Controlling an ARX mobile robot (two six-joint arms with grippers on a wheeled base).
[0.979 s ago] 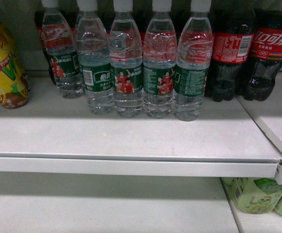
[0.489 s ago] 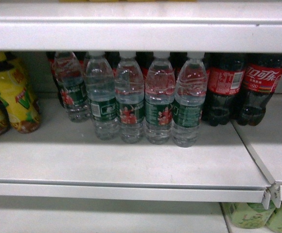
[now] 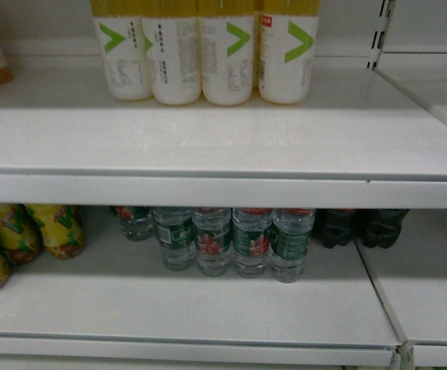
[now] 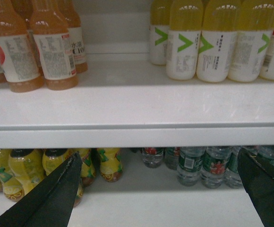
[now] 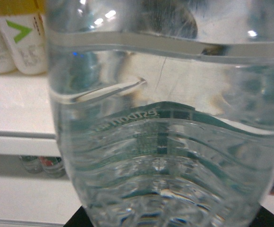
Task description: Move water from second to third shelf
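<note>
White metal shelving (image 3: 208,189) is being faced; a clear plastic water bottle (image 5: 170,142) is filling the right wrist view, though its grip can't be made out. Left gripper (image 4: 160,189) is being held wide open, empty.

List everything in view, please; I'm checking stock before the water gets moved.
held bottle: one, clear water, close up in the right wrist view, off the shelves
water bottles: at least six, clear with green labels, lower shelf, middle
cola bottles: two, dark, lower shelf, right of the water
yellow bottles: at least four, lower shelf, left
juice bottles: at least five, yellow with white labels, upper shelf
orange bottles: at least three, upper shelf, left
shelves: two, white
left claw: black, open, empty
right claw: dark, mostly hidden behind the held bottle
</note>
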